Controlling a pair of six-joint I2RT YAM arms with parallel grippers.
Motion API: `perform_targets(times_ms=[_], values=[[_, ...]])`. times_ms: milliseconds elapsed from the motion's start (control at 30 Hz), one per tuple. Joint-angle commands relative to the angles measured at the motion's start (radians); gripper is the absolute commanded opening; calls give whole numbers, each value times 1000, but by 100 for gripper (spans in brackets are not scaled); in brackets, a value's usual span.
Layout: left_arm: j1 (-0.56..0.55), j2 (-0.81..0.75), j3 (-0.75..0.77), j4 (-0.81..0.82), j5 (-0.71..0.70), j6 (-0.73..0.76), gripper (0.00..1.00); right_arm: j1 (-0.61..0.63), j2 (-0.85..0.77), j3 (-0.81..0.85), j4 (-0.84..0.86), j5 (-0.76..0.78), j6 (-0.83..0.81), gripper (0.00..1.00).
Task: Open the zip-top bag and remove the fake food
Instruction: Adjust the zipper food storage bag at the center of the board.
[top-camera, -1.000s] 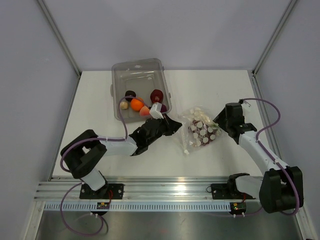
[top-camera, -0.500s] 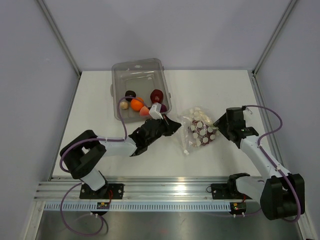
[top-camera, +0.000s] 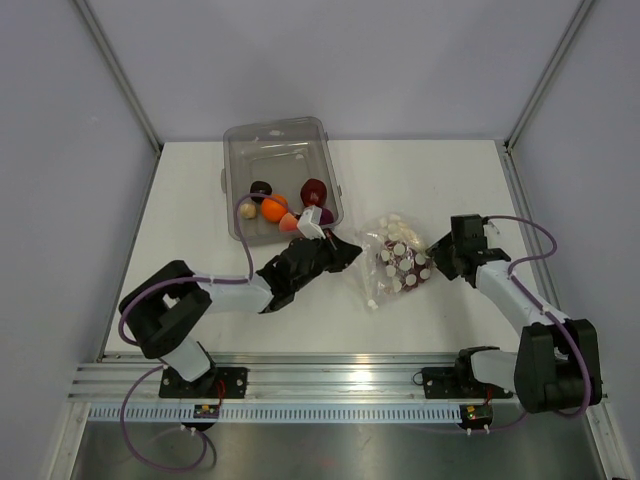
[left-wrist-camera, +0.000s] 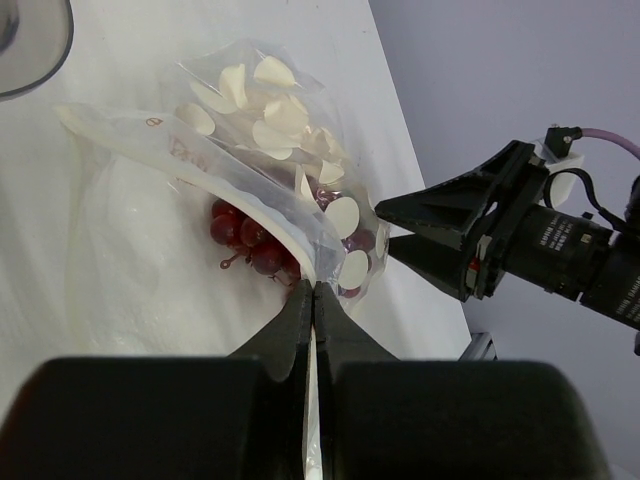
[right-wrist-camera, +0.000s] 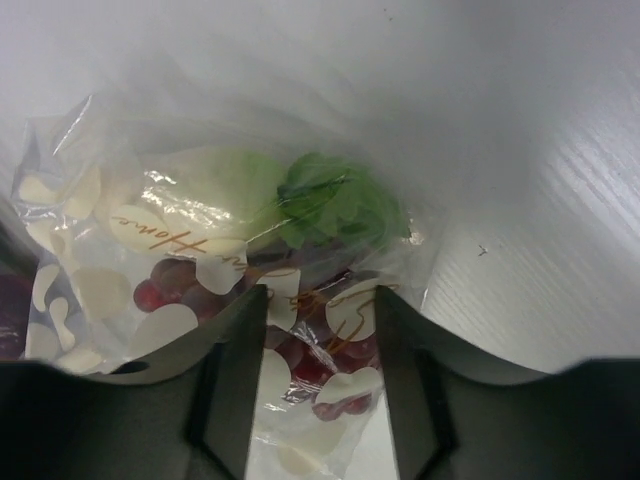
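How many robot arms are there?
2. The left arm reaches to the zip-top bag's left edge; the right arm reaches to its right edge. None seem hidden.

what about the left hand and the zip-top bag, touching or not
Touching. The left wrist view shows the left hand shut, pinching the edge of the zip-top bag.

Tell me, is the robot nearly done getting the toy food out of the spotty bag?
Partway. Several fake food pieces already sit in the clear bin. The left tool pinches the edge of the zip-top bag; the right tool stands open around its other end. Still inside the bag: red grapes and a green leafy piece.
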Motion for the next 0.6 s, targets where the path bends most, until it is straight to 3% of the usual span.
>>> perform_targets(times_ms=[0, 100, 233, 567], values=[[-3, -47, -18, 92, -28, 21, 0, -35, 46, -6, 69, -63, 25, 50], [-3, -52, -24, 98, -30, 21, 0, -47, 62, 1, 63, -54, 22, 32], [-1, -70, -30, 104, -37, 27, 0, -49, 25, -11, 48, -16, 33, 0], [25, -102, -27, 92, -23, 17, 0, -55, -87, -42, -19, 84, 94, 0]])
